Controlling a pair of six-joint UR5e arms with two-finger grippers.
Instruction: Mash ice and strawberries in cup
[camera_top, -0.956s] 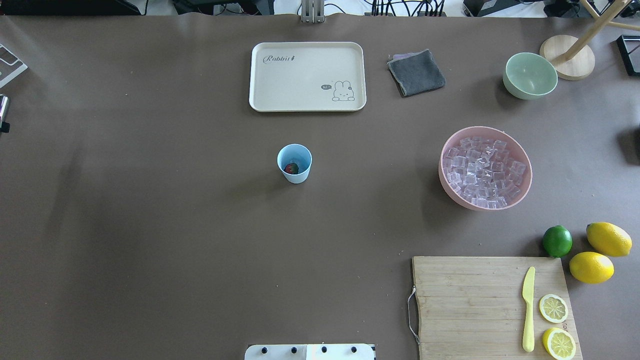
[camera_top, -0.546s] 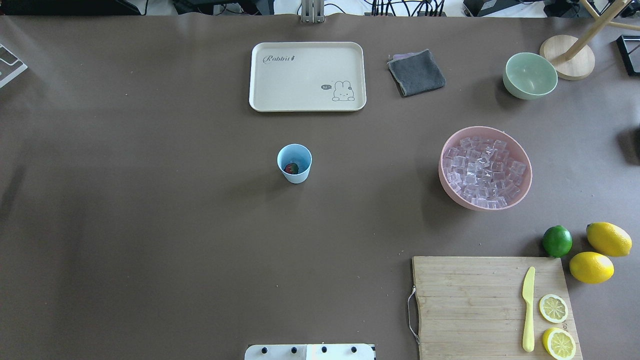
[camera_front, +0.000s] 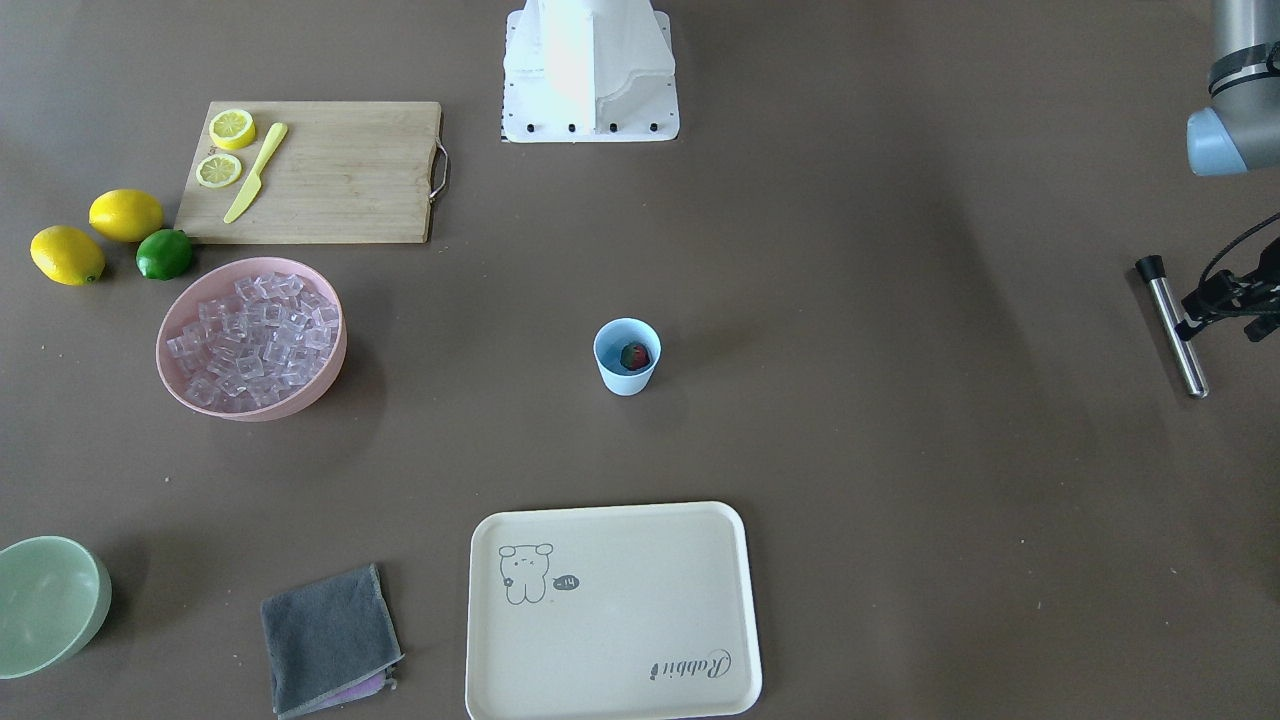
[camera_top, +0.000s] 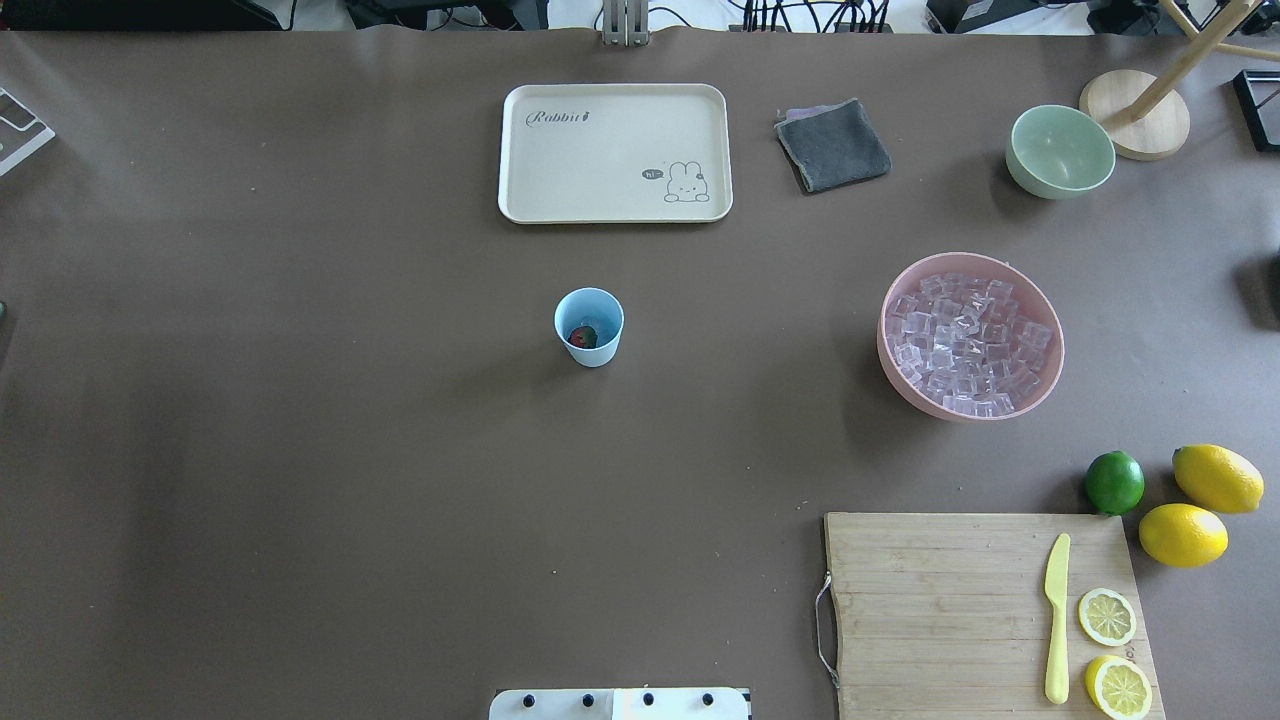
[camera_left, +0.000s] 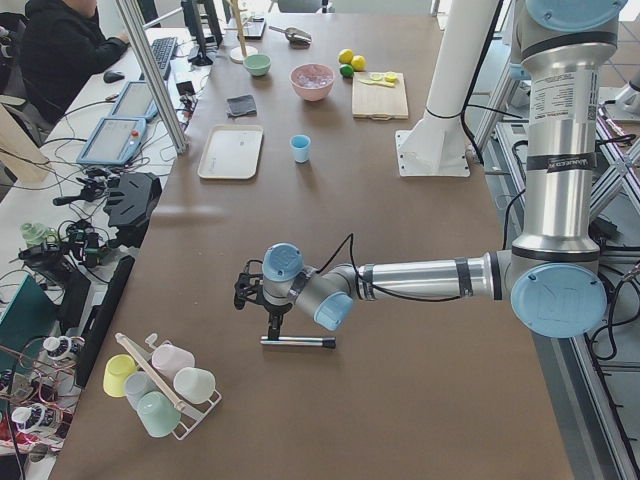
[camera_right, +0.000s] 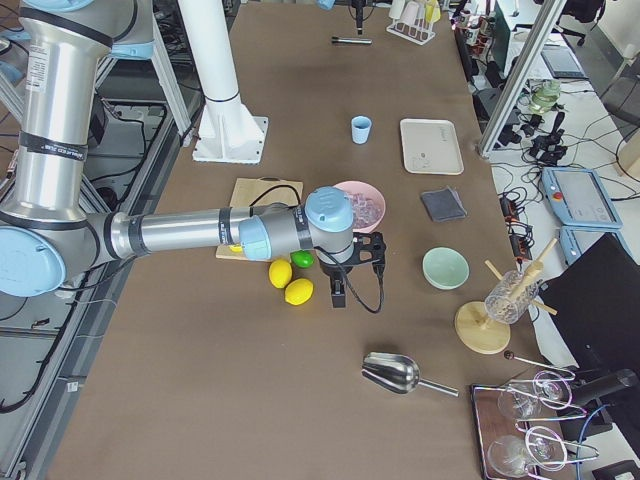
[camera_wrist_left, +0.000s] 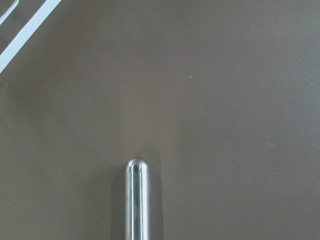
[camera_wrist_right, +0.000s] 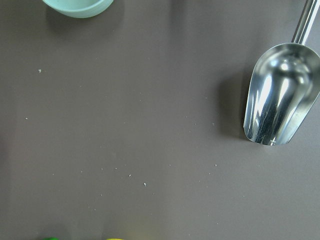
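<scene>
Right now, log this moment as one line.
cup: strawberry inside | ice: in pink bowl | left gripper: at steel muddler | right gripper: near metal scoop

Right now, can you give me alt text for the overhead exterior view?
A light-blue cup holding one strawberry stands mid-table. A pink bowl full of ice sits toward the view's right, and a cream tray lies on the far side.

— What are you counting?
— I'm counting one light-blue cup, one strawberry sitting inside it, and one pink bowl at three o'clock, its ice cubes running too many to count.
— And the rest?
— I'm seeing two whole lemons, two lemon halves and one lime at four o'clock, plus one knife, one cutting board, one tray, one cloth, one green bowl, one scoop and one steel muddler.
</scene>
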